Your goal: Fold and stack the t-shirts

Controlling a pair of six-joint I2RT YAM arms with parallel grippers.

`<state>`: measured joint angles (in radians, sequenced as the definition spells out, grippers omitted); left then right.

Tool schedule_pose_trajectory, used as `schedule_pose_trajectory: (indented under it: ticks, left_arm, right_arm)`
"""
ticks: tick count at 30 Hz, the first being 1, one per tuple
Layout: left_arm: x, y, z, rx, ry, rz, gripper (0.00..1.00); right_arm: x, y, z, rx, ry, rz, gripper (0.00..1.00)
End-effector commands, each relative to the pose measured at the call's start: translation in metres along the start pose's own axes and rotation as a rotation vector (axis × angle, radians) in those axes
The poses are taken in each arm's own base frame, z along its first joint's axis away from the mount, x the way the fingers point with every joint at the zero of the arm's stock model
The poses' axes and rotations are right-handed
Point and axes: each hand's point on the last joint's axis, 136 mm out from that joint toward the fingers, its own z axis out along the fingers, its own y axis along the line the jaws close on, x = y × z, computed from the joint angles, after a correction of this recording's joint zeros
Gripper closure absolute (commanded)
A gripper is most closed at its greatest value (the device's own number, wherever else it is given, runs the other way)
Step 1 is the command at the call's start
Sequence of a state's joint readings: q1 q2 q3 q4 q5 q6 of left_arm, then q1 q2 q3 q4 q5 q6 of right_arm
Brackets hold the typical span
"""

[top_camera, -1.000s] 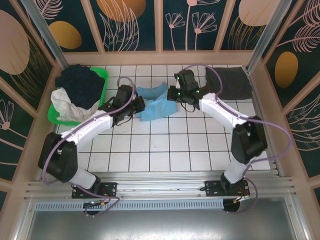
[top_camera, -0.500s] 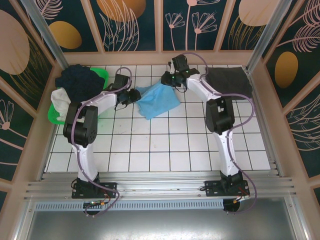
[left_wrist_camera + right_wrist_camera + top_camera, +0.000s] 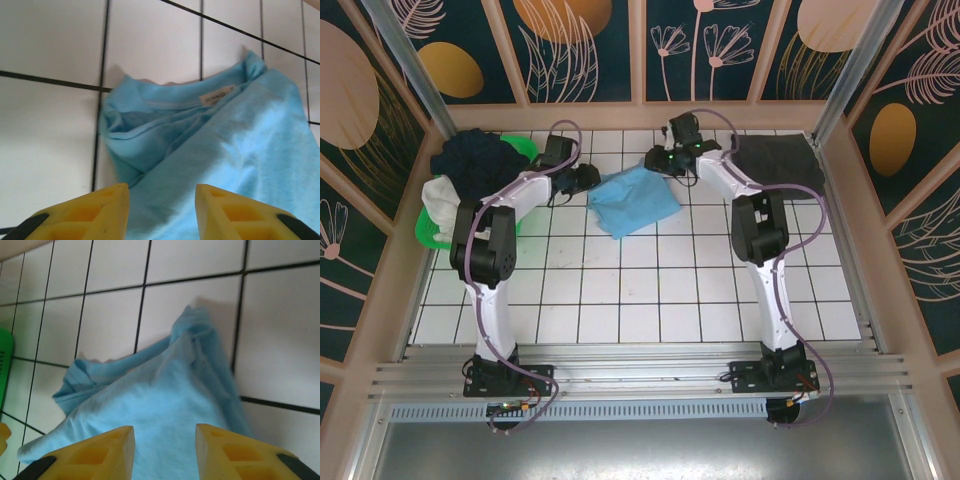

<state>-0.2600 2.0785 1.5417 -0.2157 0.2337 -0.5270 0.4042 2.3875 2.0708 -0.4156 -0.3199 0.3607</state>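
Observation:
The light blue t-shirt (image 3: 635,200) lies folded flat on the white tiled table (image 3: 650,290) at the back middle, plain side up. My left gripper (image 3: 592,180) hangs open at its left back corner. In the left wrist view the open left gripper (image 3: 161,212) hovers over the blue cloth (image 3: 240,140), whose collar label (image 3: 216,95) shows. My right gripper (image 3: 652,163) is open at the shirt's back right corner; the right wrist view has that gripper (image 3: 165,452) above the blue shirt (image 3: 150,410) with nothing pinched. The dark grey t-shirt (image 3: 780,165) lies folded at the back right.
A green basket (image 3: 430,232) stands at the back left with dark navy and white cloth piled in it; its edge (image 3: 4,365) appears in the right wrist view. Wooden walls close the table on three sides. Bare tiles stretch across the near half.
A second ago both grippers held the blue shirt sagging between them. It now lies flat further back, both grippers have let go, and the arms are stretched to the rear.

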Motion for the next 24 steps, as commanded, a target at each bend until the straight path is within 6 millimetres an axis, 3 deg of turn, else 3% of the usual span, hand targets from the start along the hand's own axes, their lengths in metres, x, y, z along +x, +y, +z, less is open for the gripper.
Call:
schedule_pose_trajectory:
  ticks: [1,4,9,15,18,20,24]
  left_arm:
    - [0.012,-0.028,0.019,0.059,0.043,0.076,0.61]
    - [0.015,-0.014,0.039,0.009,0.064,0.075,0.65]
    - [0.021,0.021,0.072,-0.105,0.104,0.075,0.66]
    - [0.026,0.024,0.084,-0.099,0.127,0.067,0.68]
    - [0.036,0.012,0.074,-0.049,0.14,0.074,0.71]
    - [0.049,0.005,0.065,-0.039,0.149,0.09,0.7]
    - [0.105,-0.015,0.046,0.011,0.217,0.124,0.71]
  right_arm:
    - [0.002,0.017,0.016,-0.052,-0.005,-0.04,0.65]
    - [0.009,-0.004,0.029,0.015,0.008,-0.021,0.66]
    - [0.033,-0.03,0.034,0.083,0.031,-0.014,0.66]
    - [0.066,-0.043,0.023,0.084,0.025,-0.024,0.58]
    - [0.085,-0.046,0.007,0.084,0.025,-0.029,0.58]
    - [0.088,-0.047,-0.01,0.101,0.001,-0.033,0.56]
    - [0.079,-0.04,-0.059,0.149,-0.079,-0.058,0.49]
